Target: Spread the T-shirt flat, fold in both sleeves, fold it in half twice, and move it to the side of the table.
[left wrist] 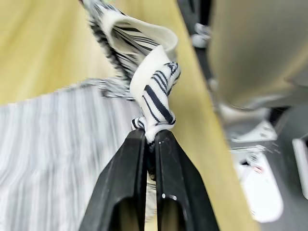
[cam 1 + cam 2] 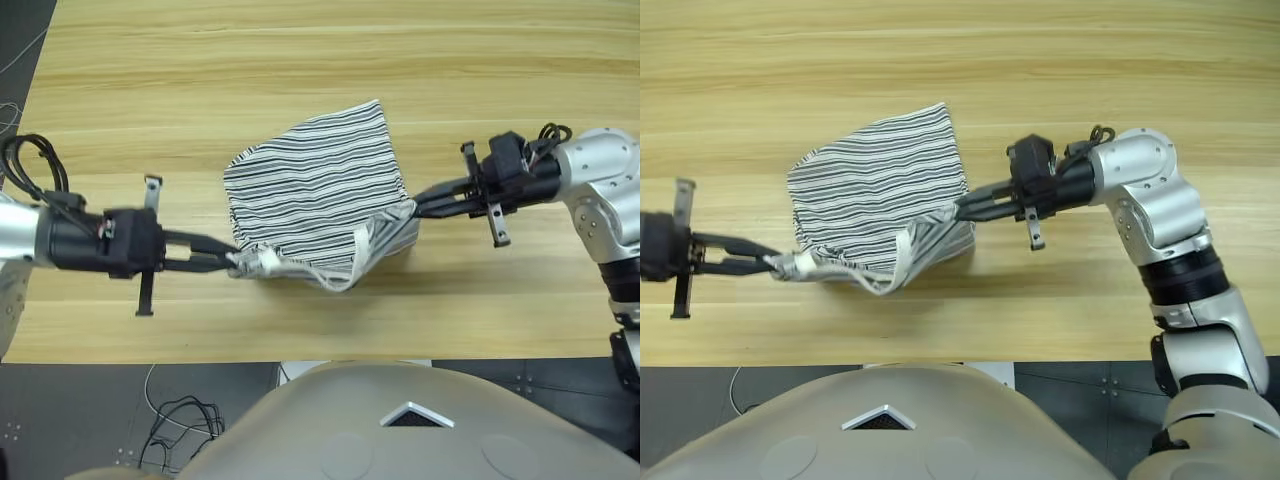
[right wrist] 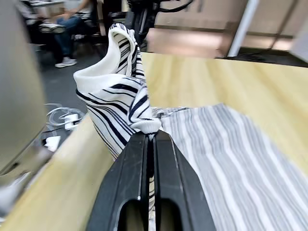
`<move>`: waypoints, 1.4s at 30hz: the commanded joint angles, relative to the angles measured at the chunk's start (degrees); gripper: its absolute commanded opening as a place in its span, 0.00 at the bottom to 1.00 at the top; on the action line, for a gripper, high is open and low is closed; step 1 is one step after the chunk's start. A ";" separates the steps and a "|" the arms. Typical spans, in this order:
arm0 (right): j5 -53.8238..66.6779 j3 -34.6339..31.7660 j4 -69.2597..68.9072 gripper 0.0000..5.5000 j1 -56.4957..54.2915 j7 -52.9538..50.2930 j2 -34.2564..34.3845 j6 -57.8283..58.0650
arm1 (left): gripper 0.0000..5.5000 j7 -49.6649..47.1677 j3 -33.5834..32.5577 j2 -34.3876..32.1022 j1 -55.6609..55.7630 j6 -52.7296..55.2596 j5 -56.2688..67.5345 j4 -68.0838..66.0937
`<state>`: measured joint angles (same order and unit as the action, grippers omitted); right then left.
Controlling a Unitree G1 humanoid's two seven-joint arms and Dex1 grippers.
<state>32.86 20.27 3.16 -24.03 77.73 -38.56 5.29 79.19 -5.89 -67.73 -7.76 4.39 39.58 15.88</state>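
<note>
- Striped T-shirt point(image 2: 315, 190) is folded to a rough square in the middle of the wooden table point(image 2: 200, 80), closer to the near edge than the far one.
- Left gripper point(image 2: 232, 262) is at the shirt's near-left corner with its jaws pinched tight on a bunch of fabric. The wrist view shows a white striped hem band clamped between the fingers point(image 1: 127, 168).
- Right gripper point(image 2: 415, 208) is at the near-right corner, jaws also squeezed closed on gathered cloth, and its fingers point(image 3: 168, 178) meet with fabric between them.
- The shirt's near edge hangs between the two grippers, looks raised off the table, and sags in a loop mid-span.
- The far part of the shirt lies flat, one corner pointing far-right.
- Arms come in low from left and right, facing each other.
- Cables point(image 2: 185, 420) lie on the dark floor, near-left.
</note>
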 commanded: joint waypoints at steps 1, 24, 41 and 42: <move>-5.84 -1.60 8.79 0.02 -5.62 -2.55 5.47 -2.99 | 0.02 1.08 4.14 4.87 10.40 1.80 -3.91 -9.65; -33.88 -6.74 70.93 0.02 -31.15 -23.81 26.90 -22.31 | 0.02 -4.21 11.37 28.95 45.71 -11.97 -31.37 -77.13; -42.72 -8.36 72.18 0.23 -31.38 -34.65 29.41 -26.03 | 0.26 -17.49 7.29 27.40 52.44 -18.94 -38.14 -86.72; -42.49 -8.61 72.05 0.23 -31.20 -33.90 29.70 -26.26 | 0.26 -16.78 7.16 27.24 52.41 -19.83 -38.14 -86.22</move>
<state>-9.34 12.30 75.47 -54.71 42.39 -9.78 -19.98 61.48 1.78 -39.29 43.79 -13.96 2.12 -71.21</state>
